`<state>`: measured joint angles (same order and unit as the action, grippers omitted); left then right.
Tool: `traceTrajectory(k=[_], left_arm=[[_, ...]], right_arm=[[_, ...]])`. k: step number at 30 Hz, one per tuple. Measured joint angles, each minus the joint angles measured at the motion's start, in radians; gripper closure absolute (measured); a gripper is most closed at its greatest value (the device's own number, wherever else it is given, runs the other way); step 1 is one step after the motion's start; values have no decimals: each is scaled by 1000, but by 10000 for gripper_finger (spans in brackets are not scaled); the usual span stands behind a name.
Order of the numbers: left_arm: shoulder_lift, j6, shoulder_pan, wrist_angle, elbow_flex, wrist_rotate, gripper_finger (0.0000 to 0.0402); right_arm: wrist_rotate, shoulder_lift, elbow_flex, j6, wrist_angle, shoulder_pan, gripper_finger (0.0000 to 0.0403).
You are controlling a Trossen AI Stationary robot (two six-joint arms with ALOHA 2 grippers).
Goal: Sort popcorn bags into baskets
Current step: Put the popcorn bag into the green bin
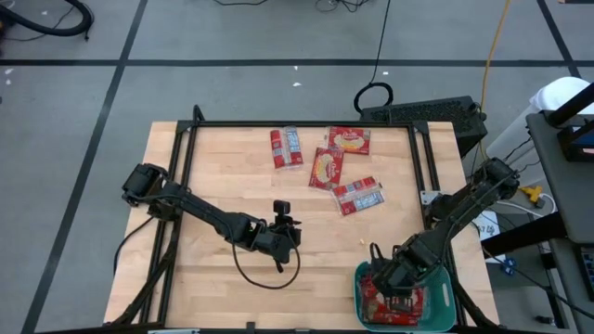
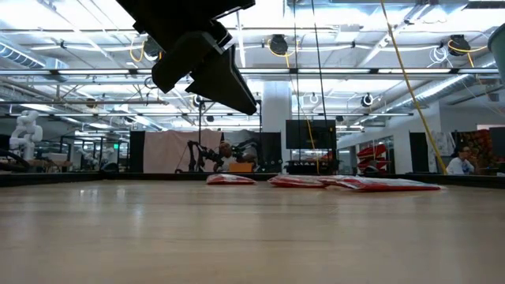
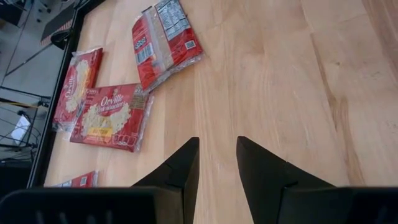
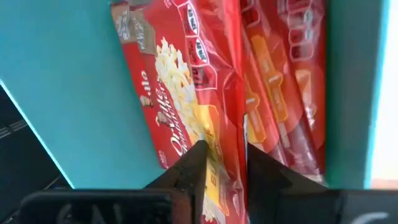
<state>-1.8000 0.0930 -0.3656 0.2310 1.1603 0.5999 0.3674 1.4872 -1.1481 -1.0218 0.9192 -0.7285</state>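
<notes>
Four red popcorn bags lie flat on the far half of the table: one (image 1: 286, 147) showing its label panel, two (image 1: 349, 139) (image 1: 326, 168) showing yellow ovals, and one (image 1: 358, 196) nearer the middle. The teal basket (image 1: 445, 299) sits at the near right corner with several red packets (image 1: 394, 306) in it. My right gripper (image 1: 397, 283) reaches down into the basket and is shut on a packet there. My left gripper (image 1: 283, 230) hovers over the table's middle, open by a narrow gap (image 3: 217, 158), with nothing between its fingers. The low view shows it well above the wood (image 2: 225, 79). My right gripper pinches a raised red fold (image 4: 231, 140) of the popcorn bag with the yellow picture (image 4: 180, 93) between its two fingers. It comes from above, pointing down into the basket. The bag lies in the basket beside the teal wall (image 4: 68, 74), on top of other packets (image 4: 280, 93).
A black frame rail (image 1: 297, 123) runs along the table's far edge and down both sides. A black cable loop (image 1: 264, 269) hangs above the wood near my left gripper. Bare wood spreads over the near left half (image 1: 204, 278). Equipment stands off the table to the right (image 1: 557, 121).
</notes>
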Motion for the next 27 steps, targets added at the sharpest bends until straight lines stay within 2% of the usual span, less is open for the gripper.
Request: traceTrajectory(k=[10,17,24,27], left_arm=[[0,6,0,0,0,-27,291],[-1,6,12,-13,0,-38,291],[-1,3,36,-83,0,-153,291],[-1,6,36,-104,0,-165,291]], right_arm=[[-22,0,0,39,-14,50,273],[-36,-1,-73,-31,-13,94,269],[-248,-2,-170,18,-70,119,282],[-336,-2,-176,18,-59,137,290]])
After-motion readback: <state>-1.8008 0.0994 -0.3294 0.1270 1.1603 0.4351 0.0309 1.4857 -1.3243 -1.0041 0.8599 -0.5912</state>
